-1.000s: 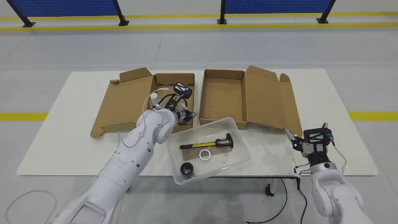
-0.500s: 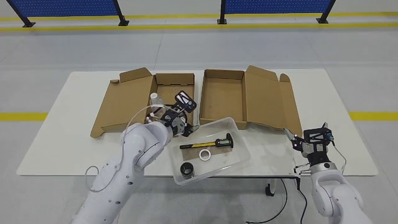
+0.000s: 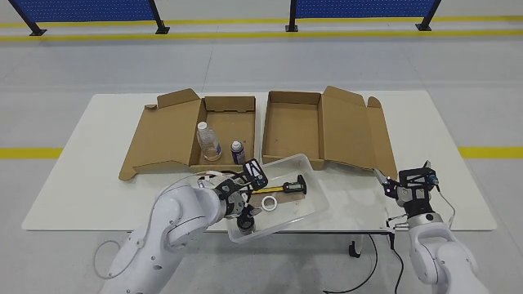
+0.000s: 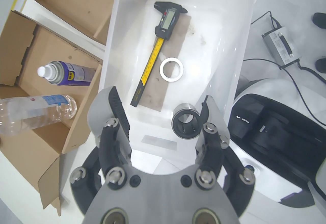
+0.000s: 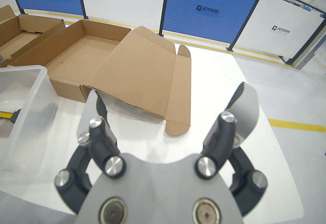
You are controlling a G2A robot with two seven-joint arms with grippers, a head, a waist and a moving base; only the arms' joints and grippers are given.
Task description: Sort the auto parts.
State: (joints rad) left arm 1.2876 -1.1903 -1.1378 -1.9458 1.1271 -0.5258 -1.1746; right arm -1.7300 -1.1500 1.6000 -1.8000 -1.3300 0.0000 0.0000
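Note:
A clear plastic bin (image 3: 315,186) at the table's front holds a black digital caliper (image 3: 274,188), a white ring (image 3: 268,204) and a dark metal sleeve (image 3: 245,223). My left gripper (image 3: 243,200) hangs open above the bin's near end. In the left wrist view the gripper (image 4: 163,102) is empty, with the sleeve (image 4: 185,121) just beyond one finger, and the caliper (image 4: 163,31) and ring (image 4: 171,69) farther on. A spray can (image 3: 237,151) and a water bottle (image 3: 207,140) are in the left cardboard box (image 3: 167,135). My right gripper (image 5: 168,97) is open over the table's right front.
A second cardboard box (image 3: 294,126) lies open and bare right of the first, its lid flap (image 3: 351,131) spread flat toward my right gripper (image 3: 404,184). The bin's corner (image 5: 23,107) reaches into the right wrist view. White tabletop lies free at far left and right.
My left gripper has drawn back from the left cardboard box to above the bin. The spray can now stands uncovered in that box. The right arm has not moved.

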